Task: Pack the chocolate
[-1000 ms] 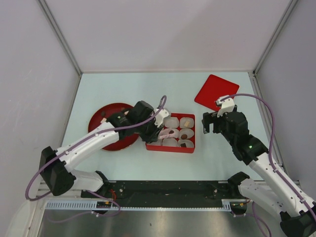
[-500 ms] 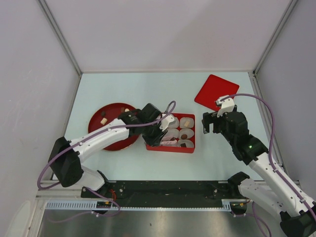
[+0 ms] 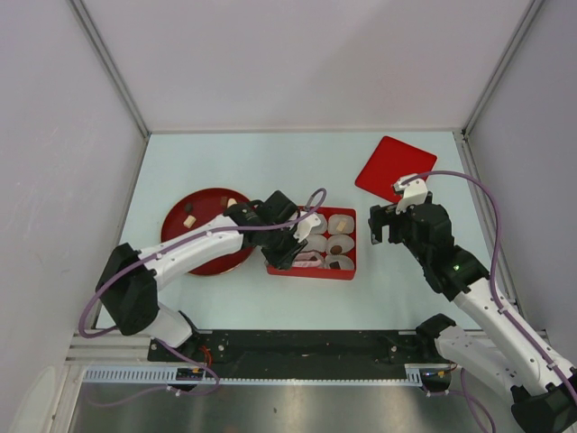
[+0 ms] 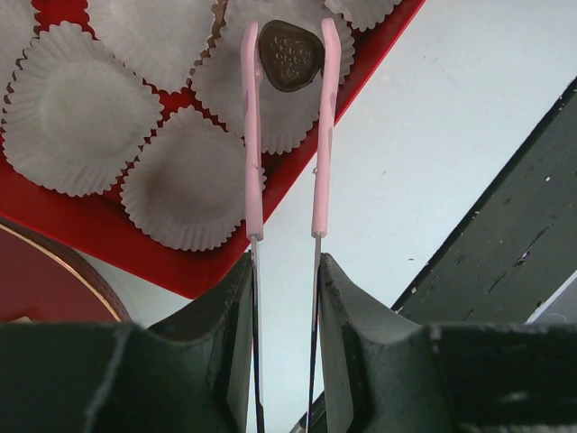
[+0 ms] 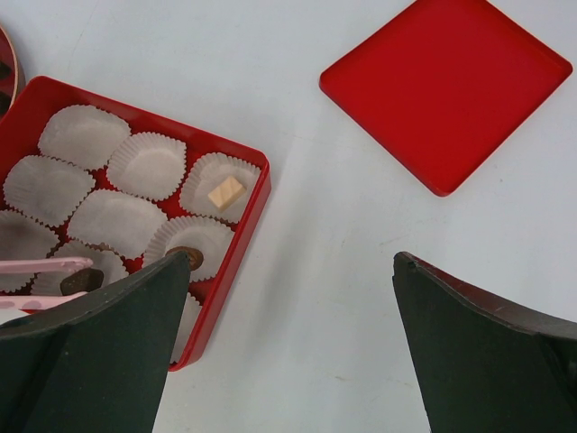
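1. Two grippers: left gripper point(image 4: 284, 271) clamps tongs point(image 4: 251, 135) — their tips pinch a dark chocolate point(image 4: 290, 54) over a cup point(image 4: 281, 115) in the box point(image 4: 117, 244).
2. Wide open and empty, right gripper point(image 5: 288, 271) hovers beside the box.
3. Farther right — lid point(image 5: 448, 90) lies flat.

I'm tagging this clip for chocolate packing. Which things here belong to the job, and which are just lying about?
In the job:
- dark chocolate, pinched in the pink tongs
- left hand, gripping the tongs
- red box of paper cups
- red plate of loose chocolates

Lying about:
- flat red square tray
- right hand, open, holding nothing
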### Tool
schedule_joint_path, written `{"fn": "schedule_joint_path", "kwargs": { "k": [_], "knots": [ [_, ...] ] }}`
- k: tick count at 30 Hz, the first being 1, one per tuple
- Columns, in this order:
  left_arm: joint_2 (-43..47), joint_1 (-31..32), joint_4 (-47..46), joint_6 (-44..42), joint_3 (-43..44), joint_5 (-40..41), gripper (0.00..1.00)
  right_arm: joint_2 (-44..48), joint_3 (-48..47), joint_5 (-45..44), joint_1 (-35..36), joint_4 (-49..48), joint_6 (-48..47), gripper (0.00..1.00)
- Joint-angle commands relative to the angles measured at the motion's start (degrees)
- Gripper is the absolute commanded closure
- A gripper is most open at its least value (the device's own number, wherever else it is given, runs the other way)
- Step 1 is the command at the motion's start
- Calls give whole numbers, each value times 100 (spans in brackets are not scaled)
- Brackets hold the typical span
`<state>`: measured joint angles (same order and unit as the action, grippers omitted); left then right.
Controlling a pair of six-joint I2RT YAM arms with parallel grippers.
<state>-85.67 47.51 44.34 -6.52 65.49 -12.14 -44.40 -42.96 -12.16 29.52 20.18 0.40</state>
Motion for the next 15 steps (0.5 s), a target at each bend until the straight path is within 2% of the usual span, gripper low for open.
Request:
{"fn": "schedule_joint_path", "kwargs": {
  "k": [1, 5, 7, 15],
  "knots": [
    [-29, 31, -30, -112, 192, 115, 70, -7, -11, -5, 36, -182, -23, 0],
    [-11, 39, -65, -112, 200, 151, 66, -7, -11, -5, 28, -173, -32, 1],
    [-11, 39, -74, -103, 201, 151, 60, 10, -11, 3, 28, -173, -32, 1],
    [77, 39, -101, -68, 183, 98, 60, 19, -11, 12, 36, -173, -23, 1]
  ]
}}
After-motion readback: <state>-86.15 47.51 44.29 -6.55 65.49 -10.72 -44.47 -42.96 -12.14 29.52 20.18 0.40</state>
